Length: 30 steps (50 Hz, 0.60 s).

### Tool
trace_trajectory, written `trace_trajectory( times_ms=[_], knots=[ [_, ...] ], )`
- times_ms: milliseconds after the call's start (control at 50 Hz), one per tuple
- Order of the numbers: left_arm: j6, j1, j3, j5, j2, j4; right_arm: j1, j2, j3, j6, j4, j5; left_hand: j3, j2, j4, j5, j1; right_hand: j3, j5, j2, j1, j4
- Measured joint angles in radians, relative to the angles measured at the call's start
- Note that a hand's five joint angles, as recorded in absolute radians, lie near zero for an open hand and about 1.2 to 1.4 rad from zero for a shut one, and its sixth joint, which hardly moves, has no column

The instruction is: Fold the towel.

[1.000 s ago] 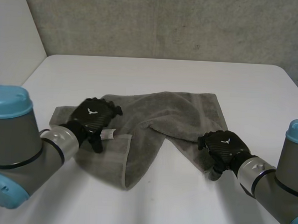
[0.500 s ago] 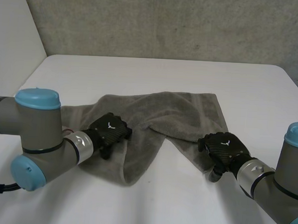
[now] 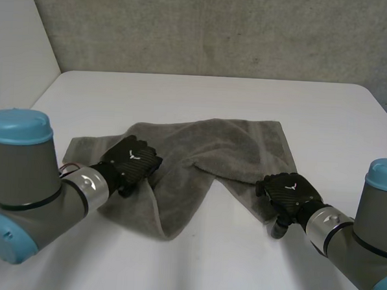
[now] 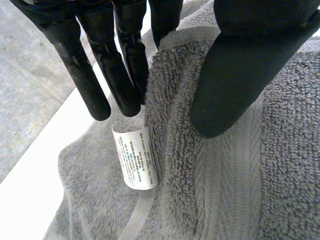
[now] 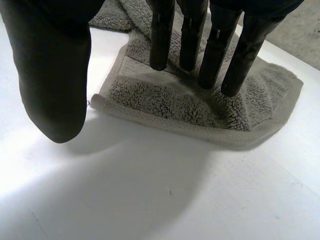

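Observation:
A grey towel point(image 3: 226, 143) lies crumpled on the white table point(image 3: 215, 101), with a fold running toward the front. My left hand point(image 3: 133, 161) rests on its left part. In the left wrist view a raised hemmed edge of the towel point(image 4: 225, 175) stands between the thumb point(image 4: 235, 75) and the fingers point(image 4: 95, 75), which pinch it; a white label point(image 4: 136, 157) hangs just past the fingertips. My right hand point(image 3: 288, 192) sits on the towel's front right corner. Its straight fingers point(image 5: 210, 45) press down on the towel corner point(image 5: 200, 107), while its thumb point(image 5: 55, 75) hovers over bare table.
Bare white table point(image 5: 150, 190) lies in front of the right hand and all round the towel. A grey wall point(image 3: 219, 29) rises behind the table's far edge. The table's left edge point(image 3: 47, 88) runs close to my left arm.
My left hand slid right along the towel's left part, then drew back a little, and its fingers and thumb closed on the hemmed edge. The right hand has barely moved.

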Motion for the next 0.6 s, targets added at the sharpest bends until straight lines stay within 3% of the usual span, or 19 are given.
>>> trace_trajectory(
  times_ms=[140,300,600],
  knots=[
    [-0.015,0.022,-0.1,-0.047,0.067,0.021,0.002,0.018,-0.013,0.021,0.0,0.0,0.181,0.179,0.18,0.177,0.175,0.0,-0.013,0.0,-0.012,0.0],
    [-0.039,0.064,-0.177,-0.111,0.108,0.11,0.015,0.046,-0.031,0.05,-0.006,0.0,0.247,0.243,0.247,0.233,0.224,0.0,0.013,0.0,-0.011,0.0],
    [-0.265,0.123,-0.192,-0.177,0.151,0.142,0.028,0.08,-0.046,0.05,-0.091,0.017,0.25,0.247,0.251,0.236,0.228,0.214,0.251,0.191,0.21,0.215]
  ],
)
